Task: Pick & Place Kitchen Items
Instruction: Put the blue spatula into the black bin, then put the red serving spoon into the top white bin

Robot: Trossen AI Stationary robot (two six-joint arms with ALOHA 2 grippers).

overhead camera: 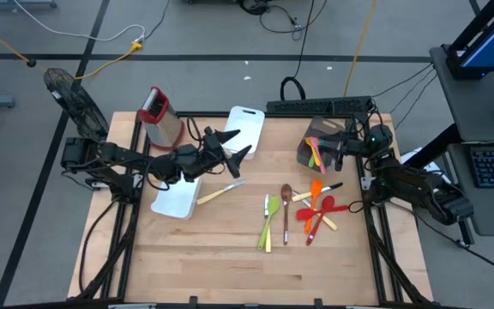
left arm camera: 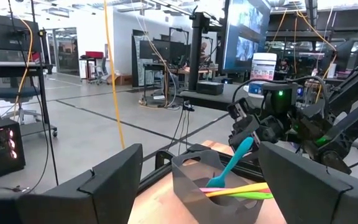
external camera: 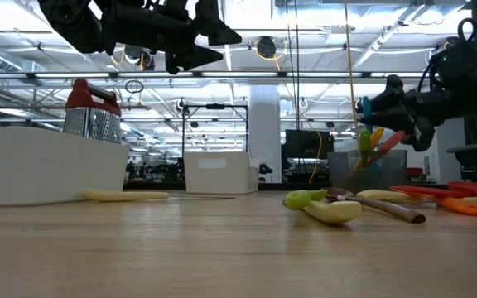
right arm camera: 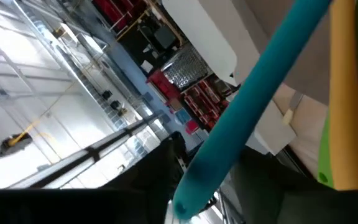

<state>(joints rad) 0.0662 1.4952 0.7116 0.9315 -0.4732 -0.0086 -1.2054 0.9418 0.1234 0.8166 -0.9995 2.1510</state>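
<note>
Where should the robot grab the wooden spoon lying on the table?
Probably by the thin straight handle of the wooden spoon, near its middle, coming straight down from above. It lies flat, bowl toward the back, handle toward the front, with green utensils close on one side, so fingers should straddle the handle across its width.

Wooden table (overhead camera: 204,257) bearing utensils (overhead camera: 303,210), trays (overhead camera: 177,199)

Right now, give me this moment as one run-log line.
right pincer: part open around blue utensil, over grey bin | left pincer: open, raised mid-table, empty | loose utensils: on table
</note>
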